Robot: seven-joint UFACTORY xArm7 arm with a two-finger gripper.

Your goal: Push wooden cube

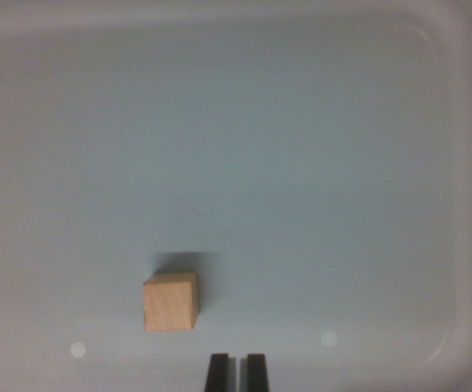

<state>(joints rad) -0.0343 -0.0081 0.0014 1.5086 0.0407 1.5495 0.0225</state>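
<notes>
A small wooden cube [171, 301] of pale tan wood rests on the light grey-blue floor of a tray, left of centre in the lower part of the wrist view. My gripper [237, 372] shows at the bottom edge as two black fingertips with only a thin slit between them, so it is shut with nothing held. The cube lies up and toward the wrist view's left of the fingertips, apart from them by a small gap.
The tray's raised white rim [465, 49] runs along the top and curves down the wrist view's right side. Two faint round light spots [328, 337] lie on the tray floor near the bottom.
</notes>
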